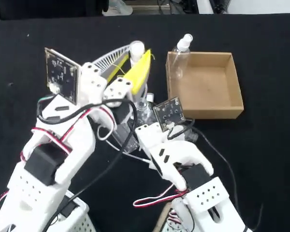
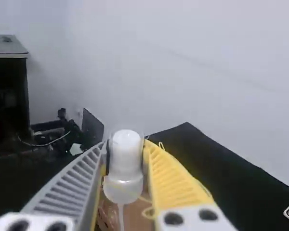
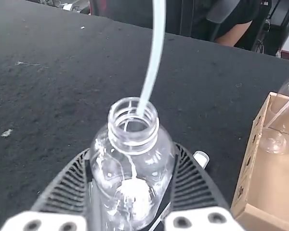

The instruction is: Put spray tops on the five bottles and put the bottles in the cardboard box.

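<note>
My left gripper (image 1: 133,57) is shut on a white spray top (image 1: 137,48) and holds it above the table, left of the cardboard box (image 1: 230,114). In the left wrist view the spray top (image 2: 125,161) sits between the grey finger and the yellow finger (image 2: 171,185). Its thin tube (image 3: 153,53) runs down into the mouth of a clear bottle (image 3: 131,166). My right gripper (image 3: 132,161) is shut on that upright bottle (image 1: 144,110), just below the left gripper. Another bottle (image 1: 181,53) with a spray top fitted stands in the box's back left corner.
The box (image 3: 260,192) lies close to the right of the held bottle. The arms' white bases sit at the front edge. Cables loop between the two arms. Bare black tabletop stretches to the far left and the right front.
</note>
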